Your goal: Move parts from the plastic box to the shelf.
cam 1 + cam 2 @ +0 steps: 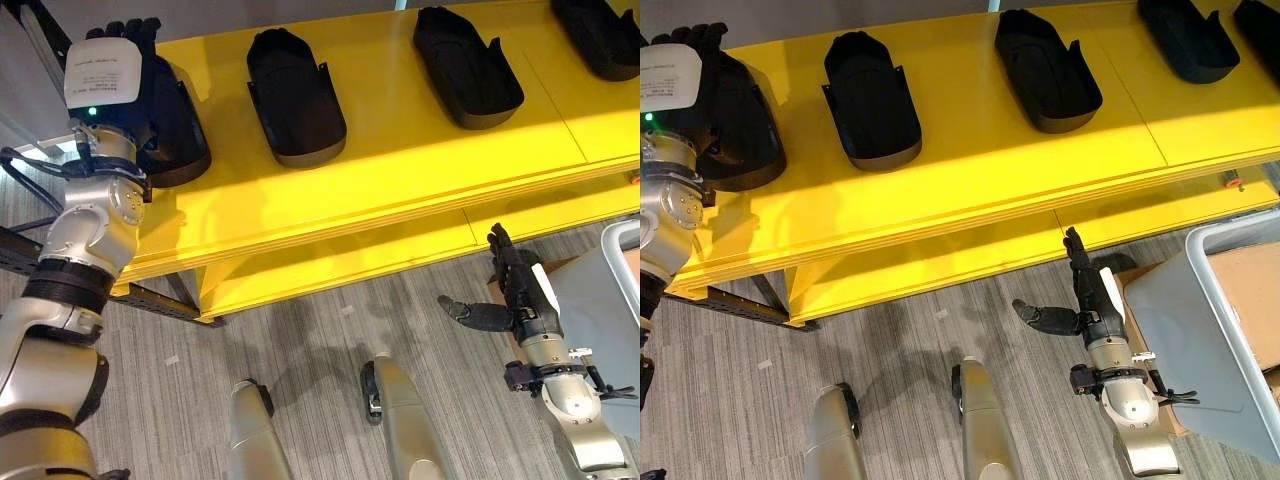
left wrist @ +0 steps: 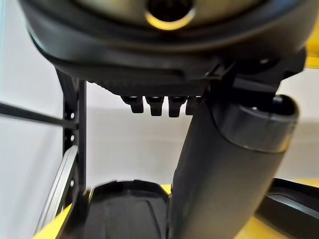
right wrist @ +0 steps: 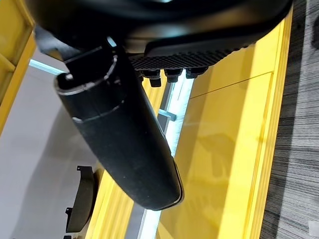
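Several black shell-shaped parts lie in a row on the yellow shelf. My left hand is at the shelf's left end with its fingers straight, open, right above the leftmost part. That same part shows past the thumb in the left wrist view; I cannot tell if the hand touches it. Other parts lie further right. My right hand hangs low beside the grey plastic box, open and empty.
A cardboard piece sits inside the box. A lower yellow shelf board juts out below the top one. A black frame rail runs at the shelf's left foot. Grey carpet floor lies in front.
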`<state>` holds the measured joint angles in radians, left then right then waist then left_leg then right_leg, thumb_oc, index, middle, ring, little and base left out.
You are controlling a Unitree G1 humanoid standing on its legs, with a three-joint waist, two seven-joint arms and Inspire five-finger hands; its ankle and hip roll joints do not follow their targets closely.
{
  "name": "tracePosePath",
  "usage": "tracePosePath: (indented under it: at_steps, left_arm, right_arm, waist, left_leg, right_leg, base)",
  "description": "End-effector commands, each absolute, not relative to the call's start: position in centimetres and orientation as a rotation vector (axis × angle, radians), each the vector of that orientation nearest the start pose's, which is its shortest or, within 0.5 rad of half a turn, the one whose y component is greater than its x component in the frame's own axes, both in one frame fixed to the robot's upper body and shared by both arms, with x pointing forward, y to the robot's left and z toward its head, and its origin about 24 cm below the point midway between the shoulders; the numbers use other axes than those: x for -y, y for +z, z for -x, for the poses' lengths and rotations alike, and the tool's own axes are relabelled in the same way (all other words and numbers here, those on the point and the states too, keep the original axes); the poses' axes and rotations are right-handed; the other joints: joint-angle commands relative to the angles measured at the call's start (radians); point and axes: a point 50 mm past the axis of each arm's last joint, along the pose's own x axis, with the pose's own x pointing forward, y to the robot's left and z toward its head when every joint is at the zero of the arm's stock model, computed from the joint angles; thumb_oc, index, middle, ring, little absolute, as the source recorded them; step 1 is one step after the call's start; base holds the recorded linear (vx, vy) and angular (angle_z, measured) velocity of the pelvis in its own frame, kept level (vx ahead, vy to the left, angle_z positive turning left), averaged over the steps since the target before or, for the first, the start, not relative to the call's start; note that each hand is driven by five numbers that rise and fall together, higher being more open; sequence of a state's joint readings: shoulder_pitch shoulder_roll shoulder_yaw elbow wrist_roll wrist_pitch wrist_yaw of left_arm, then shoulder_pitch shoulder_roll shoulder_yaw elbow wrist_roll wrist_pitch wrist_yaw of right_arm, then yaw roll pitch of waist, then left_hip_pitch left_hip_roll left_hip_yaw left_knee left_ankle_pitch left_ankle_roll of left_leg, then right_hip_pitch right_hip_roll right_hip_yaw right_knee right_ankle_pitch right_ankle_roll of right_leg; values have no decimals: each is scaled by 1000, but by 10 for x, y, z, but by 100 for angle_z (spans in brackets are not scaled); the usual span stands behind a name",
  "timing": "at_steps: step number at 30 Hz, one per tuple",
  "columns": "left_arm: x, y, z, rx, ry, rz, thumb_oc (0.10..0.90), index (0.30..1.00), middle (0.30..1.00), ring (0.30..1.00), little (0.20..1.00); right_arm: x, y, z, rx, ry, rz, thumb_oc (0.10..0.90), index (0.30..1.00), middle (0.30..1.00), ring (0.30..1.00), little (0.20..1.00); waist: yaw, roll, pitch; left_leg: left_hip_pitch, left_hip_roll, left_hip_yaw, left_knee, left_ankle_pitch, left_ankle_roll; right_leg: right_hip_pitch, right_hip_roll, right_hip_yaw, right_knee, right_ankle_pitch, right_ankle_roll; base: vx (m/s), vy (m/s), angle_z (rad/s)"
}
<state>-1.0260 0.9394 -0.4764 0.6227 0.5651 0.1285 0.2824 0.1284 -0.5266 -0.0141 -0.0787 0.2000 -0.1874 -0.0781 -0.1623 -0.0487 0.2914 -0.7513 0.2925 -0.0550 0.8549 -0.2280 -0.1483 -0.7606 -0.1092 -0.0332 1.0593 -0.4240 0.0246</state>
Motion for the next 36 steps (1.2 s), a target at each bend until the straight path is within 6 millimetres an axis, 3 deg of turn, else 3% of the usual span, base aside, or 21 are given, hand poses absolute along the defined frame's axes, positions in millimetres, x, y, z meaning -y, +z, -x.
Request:
tracePosePath:
  at_steps: [1,22,36]
  left_arm:
    - [-279,355,-353,539,749,-1640,900,1000,1000,1000,1000]
    - [-278,340,-370,413,676,-1843,900,1000,1000,1000,1000]
    - [-296,316,-366,343,647,-1914,900,1000,1000,1000,1000]
  right_arm:
    - [243,128,-225,418,-39,351,900,1000,1000,1000,1000]
    - [245,133,-220,449,-47,360,900,1000,1000,1000,1000]
    - [247,135,-217,463,-57,379,900,1000,1000,1000,1000]
  waist:
    - [-18,20,-67]
    - [-22,12,-58]
    - [-17,11,-55]
  left_leg:
    - [45,-2,33,19,-63,82]
    - [48,-5,36,18,-62,85]
    - [49,-6,31,26,-70,86]
  right_leg:
    - [65,-36,44,-96,41,40]
    - [67,-40,49,-97,41,46]
    - [71,-42,49,-88,34,45]
  base:
    - [0,0,0]
    - [0,0,0]
    - [0,0,0]
